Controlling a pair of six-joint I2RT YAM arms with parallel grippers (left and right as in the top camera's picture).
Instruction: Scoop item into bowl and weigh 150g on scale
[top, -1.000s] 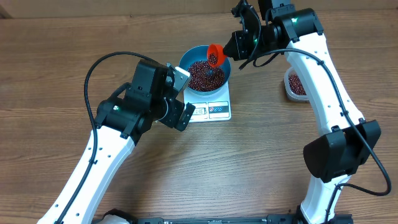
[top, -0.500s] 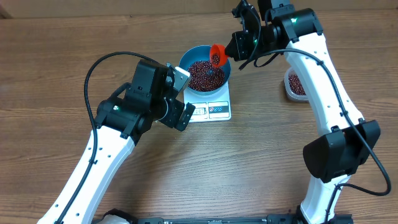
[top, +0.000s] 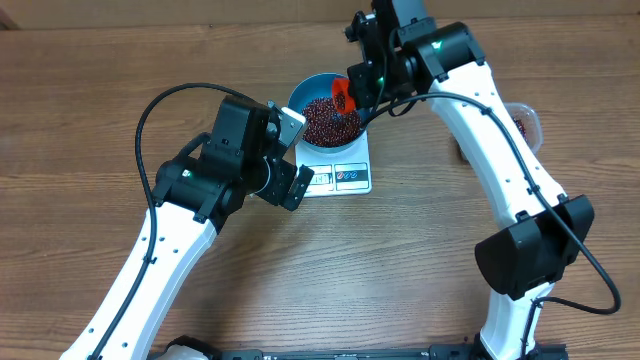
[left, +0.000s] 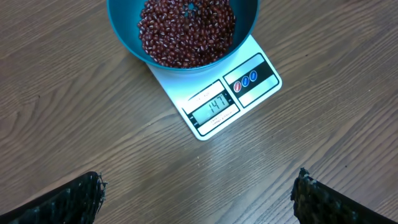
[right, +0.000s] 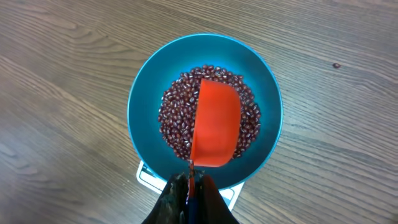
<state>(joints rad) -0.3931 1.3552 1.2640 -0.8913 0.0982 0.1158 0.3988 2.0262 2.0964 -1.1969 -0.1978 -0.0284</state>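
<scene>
The blue bowl (top: 300, 100) stands on the white scale (top: 345, 176) and holds a heap of the item, red-brown beans (top: 322, 122). My right gripper (top: 365, 80) is shut on the handle of an orange scoop (top: 344, 95), which hangs over the beans. In the right wrist view the scoop (right: 216, 124) shows its smooth back above the beans (right: 174, 121) inside the bowl (right: 143, 106), with my right gripper (right: 194, 182) clamped on its thin handle. My left gripper (left: 199, 180) is open over bare wood in front of the scale (left: 255, 84), whose display reads 147.
A clear plastic tub (top: 525, 118) with more beans sits at the right, partly hidden behind my right arm. My left arm lies beside the scale's left edge. Bare wooden tabletop (top: 420, 250) surrounds the scale.
My right arm has swung left, carrying the scoop only slightly across the bowl. The tub is now partly covered by the arm. The left arm has not moved.
</scene>
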